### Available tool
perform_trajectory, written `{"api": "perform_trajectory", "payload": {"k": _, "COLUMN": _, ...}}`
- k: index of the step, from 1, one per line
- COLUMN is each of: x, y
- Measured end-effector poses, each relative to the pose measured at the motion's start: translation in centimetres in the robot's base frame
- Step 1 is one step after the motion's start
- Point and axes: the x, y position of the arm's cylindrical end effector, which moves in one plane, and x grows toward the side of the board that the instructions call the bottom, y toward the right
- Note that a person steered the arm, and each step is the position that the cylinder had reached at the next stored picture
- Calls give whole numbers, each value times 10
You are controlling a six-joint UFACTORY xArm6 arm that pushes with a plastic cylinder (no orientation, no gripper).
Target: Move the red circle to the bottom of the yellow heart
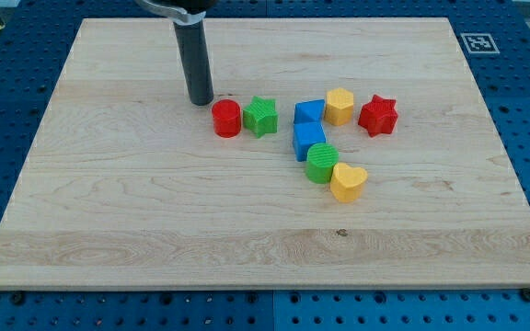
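The red circle [226,119] lies on the wooden board, left of centre. The yellow heart [348,181] lies to its lower right, well apart from it. My tip [201,101] stands just up and to the left of the red circle, very close to it or touching it. A green star [260,116] sits right beside the red circle on its right.
A blue block [308,112], a second blue block [308,140] and a green circle [322,163] run down toward the yellow heart. A yellow hexagon [339,106] and a red star [377,115] lie further right. The board's edge [265,287] borders blue perforated table.
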Motion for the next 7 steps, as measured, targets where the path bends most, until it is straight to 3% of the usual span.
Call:
{"api": "perform_trajectory", "payload": {"k": 2, "x": 44, "y": 2}}
{"api": "perform_trajectory", "payload": {"k": 4, "x": 11, "y": 5}}
{"api": "perform_trajectory", "payload": {"k": 6, "x": 12, "y": 35}}
{"api": "perform_trajectory", "payload": {"k": 7, "x": 37, "y": 32}}
